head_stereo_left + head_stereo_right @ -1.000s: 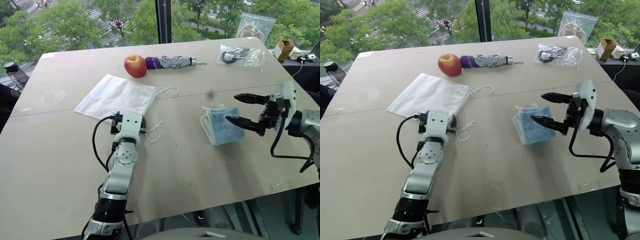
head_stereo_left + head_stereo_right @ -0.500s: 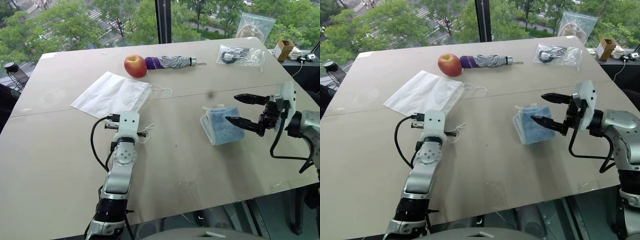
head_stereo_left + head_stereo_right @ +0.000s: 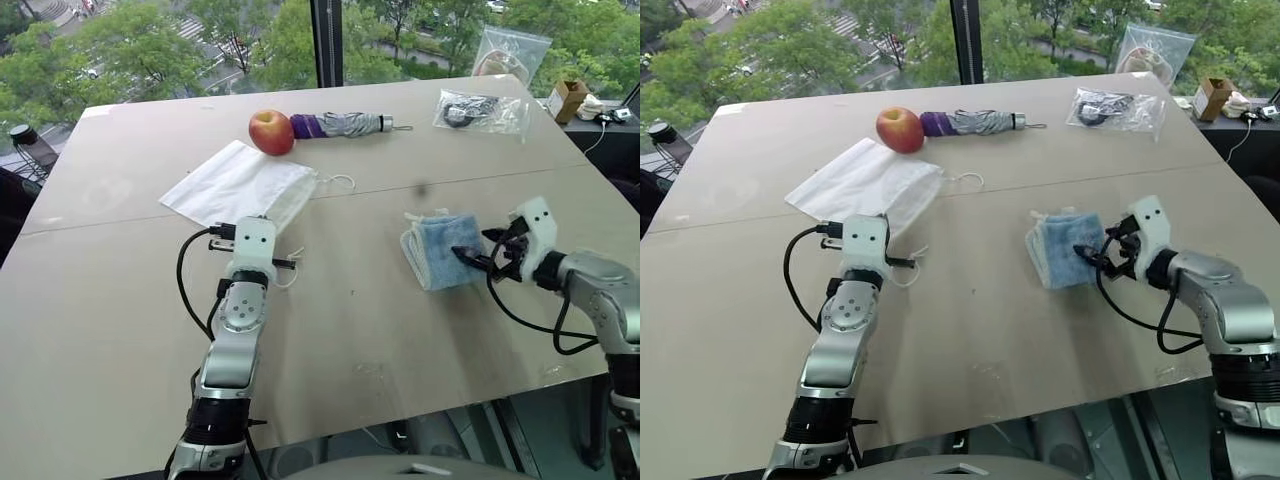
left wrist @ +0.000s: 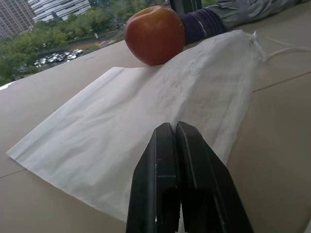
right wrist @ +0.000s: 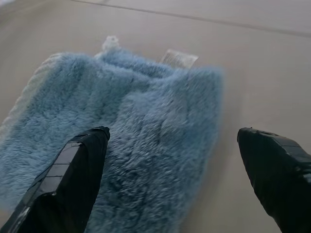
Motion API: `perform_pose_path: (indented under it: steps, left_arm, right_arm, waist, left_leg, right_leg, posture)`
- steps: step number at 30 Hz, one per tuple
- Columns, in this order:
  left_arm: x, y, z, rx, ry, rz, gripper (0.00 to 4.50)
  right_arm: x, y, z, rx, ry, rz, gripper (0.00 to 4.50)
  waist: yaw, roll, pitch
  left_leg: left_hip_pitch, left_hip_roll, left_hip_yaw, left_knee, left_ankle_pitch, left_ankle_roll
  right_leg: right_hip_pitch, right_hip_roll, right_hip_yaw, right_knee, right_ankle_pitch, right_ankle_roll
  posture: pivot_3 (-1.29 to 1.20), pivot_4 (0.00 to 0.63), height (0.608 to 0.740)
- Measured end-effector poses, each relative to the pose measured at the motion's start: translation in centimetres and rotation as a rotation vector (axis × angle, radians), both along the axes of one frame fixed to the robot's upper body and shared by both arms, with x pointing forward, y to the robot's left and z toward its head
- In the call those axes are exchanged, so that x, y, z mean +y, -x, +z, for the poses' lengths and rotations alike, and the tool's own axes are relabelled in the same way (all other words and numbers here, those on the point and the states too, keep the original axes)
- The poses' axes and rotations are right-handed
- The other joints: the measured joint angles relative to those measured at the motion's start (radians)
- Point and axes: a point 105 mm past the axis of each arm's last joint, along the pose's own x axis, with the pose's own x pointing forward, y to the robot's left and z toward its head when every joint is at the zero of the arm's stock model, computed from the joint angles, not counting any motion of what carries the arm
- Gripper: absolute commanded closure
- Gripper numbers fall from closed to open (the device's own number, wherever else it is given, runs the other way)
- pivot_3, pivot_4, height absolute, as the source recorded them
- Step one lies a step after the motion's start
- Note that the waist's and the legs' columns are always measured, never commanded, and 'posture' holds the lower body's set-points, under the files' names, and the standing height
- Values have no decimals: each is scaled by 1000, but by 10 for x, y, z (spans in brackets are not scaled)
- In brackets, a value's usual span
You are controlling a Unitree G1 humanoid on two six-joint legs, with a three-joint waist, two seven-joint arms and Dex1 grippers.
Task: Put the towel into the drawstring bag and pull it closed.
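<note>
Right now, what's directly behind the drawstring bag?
An apple sits at the drawstring bag's far edge, with a folded umbrella beside it. In the left wrist view the bag's edge covers the apple's base, so contact can't be confirmed.

Bare bench (image 3: 350,290) lies open between the drawstring bag (image 3: 240,185) on the left and the towel (image 3: 440,248) on the right. Behind the bag, an apple (image 3: 271,131) and folded umbrella (image 3: 345,124) block the far side.

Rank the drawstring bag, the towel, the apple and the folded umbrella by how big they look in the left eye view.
1. drawstring bag
2. towel
3. folded umbrella, long but thin
4. apple
The umbrella and apple lie farther from the camera, so their ranks are less sure.
</note>
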Motion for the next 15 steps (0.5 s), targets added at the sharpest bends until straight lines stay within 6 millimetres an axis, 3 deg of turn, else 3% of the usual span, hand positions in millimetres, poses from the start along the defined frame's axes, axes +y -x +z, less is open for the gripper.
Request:
perform_pose_path:
  steps: [7,12,15]
  left_arm:
    - [2,0,-1,12,-4,-10,4420]
    - [1,0,-1,15,-3,-25,4420]
    - [-1,0,-2,19,10,-37,4500]
  right_arm:
    - [19,7,-6,185,-302,-58,0]
    - [37,1,-9,203,-387,-28,0]
    - [43,0,-14,175,-274,13,875]
  waist:
    - [-5,-6,-5]
    - [-29,-8,-6]
    - [-36,-10,-8]
  left_leg:
    - [2,2,0,0,0,0]
    - [6,3,-1,0,0,0]
    - [7,4,0,0,0,0]
  right_leg:
    - [1,2,0,0,0,0]
    - [5,4,0,0,-1,1]
    - [5,5,1,1,-1,2]
  posture:
    - [0,150,740]
    - [0,150,740]
    - [0,150,740]
